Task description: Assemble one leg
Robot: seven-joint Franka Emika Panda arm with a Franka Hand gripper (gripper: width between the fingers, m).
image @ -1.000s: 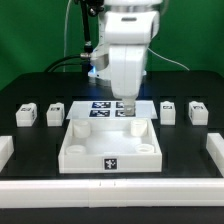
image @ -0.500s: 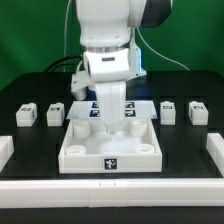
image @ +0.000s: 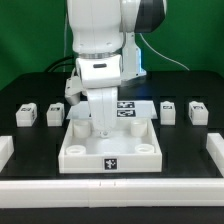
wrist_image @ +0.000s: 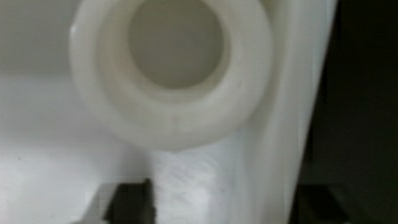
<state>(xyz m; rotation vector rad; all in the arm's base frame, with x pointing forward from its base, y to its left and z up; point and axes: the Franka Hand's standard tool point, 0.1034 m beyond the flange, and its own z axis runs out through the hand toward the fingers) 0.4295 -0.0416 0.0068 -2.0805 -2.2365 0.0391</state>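
We find the gripper (image: 100,123) low at the middle of the white tray-like piece's far wall. Its fingers straddle the wall (wrist_image: 214,185) beside a round socket (wrist_image: 178,60), probably to position that piece, but we cannot tell whether they are clamped. All four legs lie loose on the table (image: 30,138), the nearest leg (image: 55,113) just beside the piece's far left corner, so we judge no leg fitted yet.

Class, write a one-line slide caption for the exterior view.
Gripper low over the middle of the white tray's far wall; four loose legs flank the tray.
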